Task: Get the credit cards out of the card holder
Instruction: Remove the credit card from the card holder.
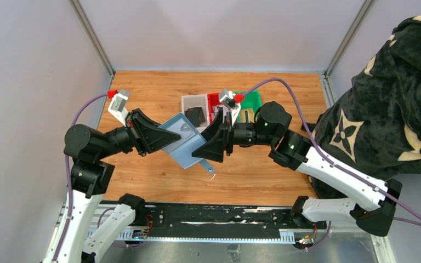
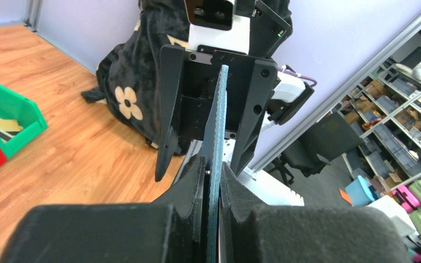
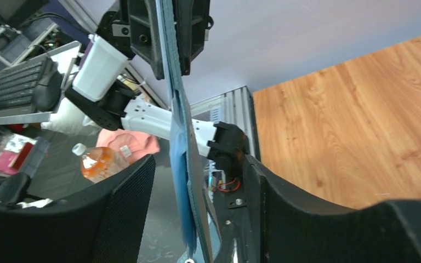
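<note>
The teal-blue card holder [image 1: 189,149] hangs in the air between my two arms, tilted over the wooden table. My left gripper [image 1: 171,140] is shut on its left part; in the left wrist view both pads press the holder's thin edge [image 2: 217,142]. My right gripper [image 1: 207,146] stands open around the holder's right end. In the right wrist view the holder [image 3: 189,181] runs edge-on between the right gripper's [image 3: 197,219] spread fingers, with a gap on each side. The credit cards are hidden; none shows outside the holder.
Behind the holder stand a white bin [image 1: 188,100] with a black wallet [image 1: 195,115], a red bin [image 1: 214,99] and a green bin [image 1: 252,101]. A dark patterned cloth [image 1: 394,109] is heaped at the table's right edge. Grey walls close in the sides.
</note>
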`<action>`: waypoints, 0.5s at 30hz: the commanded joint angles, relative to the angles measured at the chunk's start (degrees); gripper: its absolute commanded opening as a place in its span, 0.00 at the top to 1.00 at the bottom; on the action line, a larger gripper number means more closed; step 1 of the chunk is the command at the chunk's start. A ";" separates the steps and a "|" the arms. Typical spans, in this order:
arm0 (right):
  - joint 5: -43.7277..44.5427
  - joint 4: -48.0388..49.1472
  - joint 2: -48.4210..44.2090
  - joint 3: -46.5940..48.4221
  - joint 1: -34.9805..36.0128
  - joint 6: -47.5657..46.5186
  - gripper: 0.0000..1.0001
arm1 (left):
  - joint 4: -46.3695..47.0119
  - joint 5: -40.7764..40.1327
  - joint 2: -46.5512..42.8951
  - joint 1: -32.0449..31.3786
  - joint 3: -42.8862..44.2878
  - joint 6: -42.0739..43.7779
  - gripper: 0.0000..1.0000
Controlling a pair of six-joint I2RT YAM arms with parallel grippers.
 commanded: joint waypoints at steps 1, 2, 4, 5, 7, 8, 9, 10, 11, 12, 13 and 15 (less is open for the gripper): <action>-5.18 4.44 0.35 0.46 0.36 3.51 0.34 | 0.31 -0.05 -0.87 -0.30 0.07 1.39 1.00; -6.01 6.13 0.72 0.26 0.36 4.62 0.34 | 0.30 -0.31 -0.97 -0.30 0.13 1.35 1.00; -6.62 8.47 1.68 0.22 0.36 6.80 0.34 | 0.17 -0.43 -0.92 -0.30 0.28 1.41 1.00; -7.05 9.48 2.16 0.22 0.36 7.71 0.34 | 0.09 -0.45 -0.96 -0.30 0.42 1.43 1.00; -7.96 11.46 2.77 0.18 0.36 9.38 0.35 | -0.31 -0.43 -1.13 -0.30 0.56 1.96 1.00; -8.28 12.57 3.04 0.07 0.36 10.06 0.37 | -0.66 -0.43 -1.27 -0.30 0.58 2.30 1.00; -8.23 12.71 3.07 -0.03 0.36 10.19 0.39 | -0.93 -0.47 -1.35 -0.30 0.62 2.53 1.00; -7.62 11.90 3.08 -0.02 0.36 10.09 0.45 | -1.10 -0.51 -1.42 -0.30 0.78 2.62 1.00; -6.53 10.27 3.08 0.22 0.33 9.52 0.58 | -1.25 -0.68 -1.46 -0.30 0.86 2.78 1.00; -4.99 8.25 3.08 0.67 0.31 8.73 0.73 | -1.43 -0.80 -1.51 -0.30 0.94 2.79 1.00; -2.83 5.62 3.08 1.08 0.33 8.04 0.94 | -1.52 -0.99 -1.52 -0.30 0.96 2.69 0.95; 0.36 2.32 2.87 1.59 0.20 6.76 1.00 | -1.65 -1.13 -1.58 -0.30 0.81 2.46 0.79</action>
